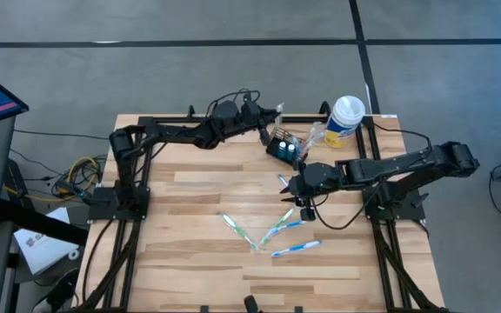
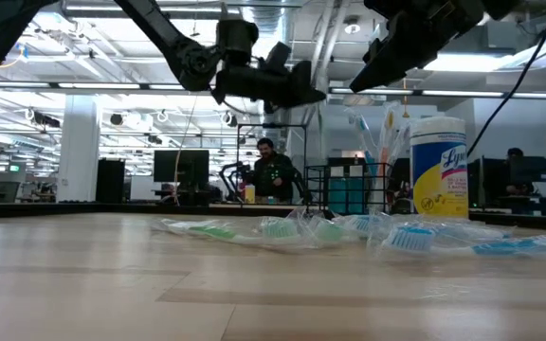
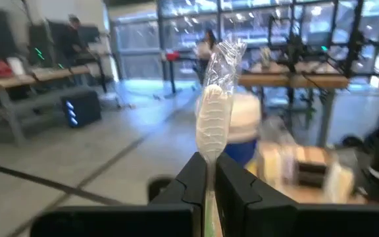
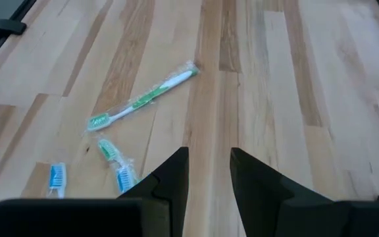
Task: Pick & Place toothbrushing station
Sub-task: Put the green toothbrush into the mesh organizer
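The black wire-mesh caddy [image 1: 285, 149] stands on the table at the far middle, with several wrapped toothbrushes upright in it [image 2: 363, 142]. My left gripper [image 1: 270, 119] is just beyond the caddy, above the table, shut on a clear-wrapped toothbrush [image 3: 214, 105]. My right gripper [image 1: 295, 185] hovers open and empty over the table, just nearer than the caddy, and it also shows in the right wrist view [image 4: 209, 155]. Several wrapped toothbrushes [image 1: 281, 228] lie flat on the table nearer than it, including a green one [image 4: 143, 99]. My left gripper pinches the wrapped toothbrush between its two fingers, on the wrapped stem just below the bristle head [image 3: 210, 158]. The head end sticks up above the fingertips, across the fingers. The brush is lifted clear of the table.
A white, yellow and blue canister [image 1: 344, 120] with a white lid stands right of the caddy at the far edge. One more wrapped toothbrush [image 1: 283, 181] lies beside my right gripper. People and workbenches show in the room beyond the table [image 2: 271, 170].
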Robot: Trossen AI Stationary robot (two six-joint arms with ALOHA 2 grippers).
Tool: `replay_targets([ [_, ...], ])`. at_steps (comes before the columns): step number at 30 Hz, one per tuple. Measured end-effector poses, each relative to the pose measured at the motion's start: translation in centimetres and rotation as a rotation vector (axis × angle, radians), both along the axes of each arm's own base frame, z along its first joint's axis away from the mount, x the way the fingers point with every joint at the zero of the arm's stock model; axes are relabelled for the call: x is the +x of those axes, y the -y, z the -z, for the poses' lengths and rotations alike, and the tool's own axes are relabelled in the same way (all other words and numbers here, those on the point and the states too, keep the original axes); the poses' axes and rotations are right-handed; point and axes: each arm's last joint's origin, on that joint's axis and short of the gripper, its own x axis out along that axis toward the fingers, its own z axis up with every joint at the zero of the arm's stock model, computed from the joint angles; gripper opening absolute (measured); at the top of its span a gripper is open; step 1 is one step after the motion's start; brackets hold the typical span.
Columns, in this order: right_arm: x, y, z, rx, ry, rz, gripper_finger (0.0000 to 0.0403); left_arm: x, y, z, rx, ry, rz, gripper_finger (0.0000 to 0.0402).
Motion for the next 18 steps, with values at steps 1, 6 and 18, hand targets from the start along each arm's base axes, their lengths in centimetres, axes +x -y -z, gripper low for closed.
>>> replay_targets([
  [1,0.0,0.1,0.0,0.0,0.003,0.003,0.0102,0.2,0.0,0.5,-0.011,-0.004,0.014,0.0006],
  [6,0.1,0.4,0.0,0.001,0.006,0.015,0.0102,0.6,-0.3,2.2,-0.029,-0.02,0.019,0.0006],
  [18,0.1,0.4,0.0,0.001,0.004,0.016,0.0102,1.0,-0.7,4.3,-0.051,-0.063,0.015,0.0006],
])
